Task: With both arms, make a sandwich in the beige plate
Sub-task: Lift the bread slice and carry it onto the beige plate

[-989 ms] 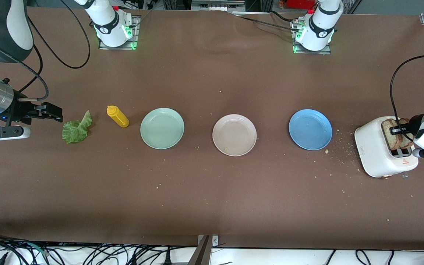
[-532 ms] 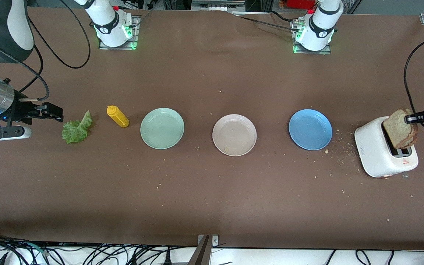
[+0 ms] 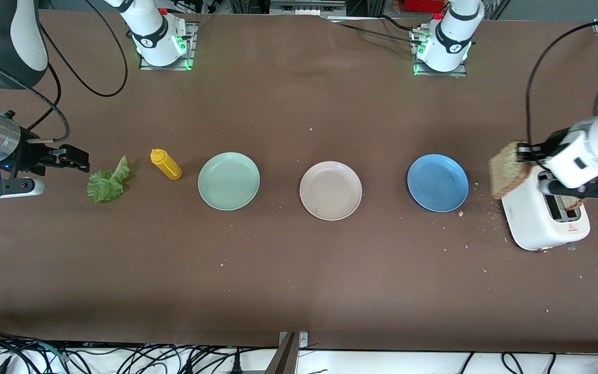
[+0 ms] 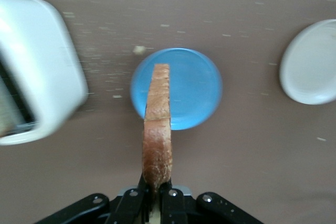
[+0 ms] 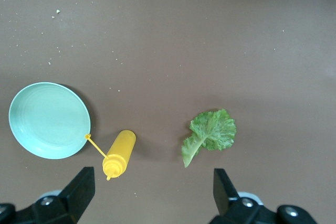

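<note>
Early going here: the beige plate [image 3: 330, 190] sits bare at mid-table, nothing built on it yet. The left gripper [image 3: 523, 151] pinches one slice of toast [image 3: 504, 170] by its edge, held upright in the air over the toaster [image 3: 543, 215], at the side toward the beige plate. A second slice [image 3: 571, 202] seems to sit in the toaster's slot. The right gripper [image 3: 77, 159] waits with fingers spread, high above the table on the lettuce side, well apart from the beige plate. By my reading, both slices and the leaf are yet to be plated.
</note>
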`<state>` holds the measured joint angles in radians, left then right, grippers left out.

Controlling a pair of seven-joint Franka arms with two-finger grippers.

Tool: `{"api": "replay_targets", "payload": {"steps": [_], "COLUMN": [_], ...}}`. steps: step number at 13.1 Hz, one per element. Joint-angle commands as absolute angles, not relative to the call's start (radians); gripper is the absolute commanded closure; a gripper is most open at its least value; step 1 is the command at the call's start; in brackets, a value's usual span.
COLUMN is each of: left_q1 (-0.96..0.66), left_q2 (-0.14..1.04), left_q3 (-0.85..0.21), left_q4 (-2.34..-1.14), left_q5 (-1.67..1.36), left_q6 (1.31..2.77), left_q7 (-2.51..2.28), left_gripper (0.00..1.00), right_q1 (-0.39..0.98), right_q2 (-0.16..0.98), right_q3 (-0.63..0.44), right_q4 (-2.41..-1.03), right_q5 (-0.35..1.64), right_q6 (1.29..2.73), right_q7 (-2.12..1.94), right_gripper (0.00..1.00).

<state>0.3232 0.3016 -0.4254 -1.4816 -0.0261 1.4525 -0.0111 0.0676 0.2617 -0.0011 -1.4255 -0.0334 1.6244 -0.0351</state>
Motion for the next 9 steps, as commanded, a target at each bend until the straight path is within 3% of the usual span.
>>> {"api": "replay_targets", "payload": {"steps": [1,5,9], "left_q1": [0.292,0.216,0.190], "left_q2": [0.397,0.510,0.668], "left_q3": [-0.428,-0.428,-0.428], "left_q4": [-1.451,-1.451,-1.453], "left_q5": [-0.194,-0.444,-0.653], "left_q6": [1.442,1.448,1.575], "left_q7": [-0.002,0.006,0.113], "left_gripper": [1.00,1.00,1.00], "right_q1": [0.064,0.064,0.064], "right_q2": [0.235,0.235,0.235], "right_q3": [0.002,0.003,0.002], "right_q4": [-1.454,-1.454,-1.454], "right_q5": [-0.015,-0.015,-0.015], "right_q6": [1.628,1.628,1.628], "right_q7": [-0.021,-0.021,-0.023], "right_gripper": [0.00,0.00,0.00]}}
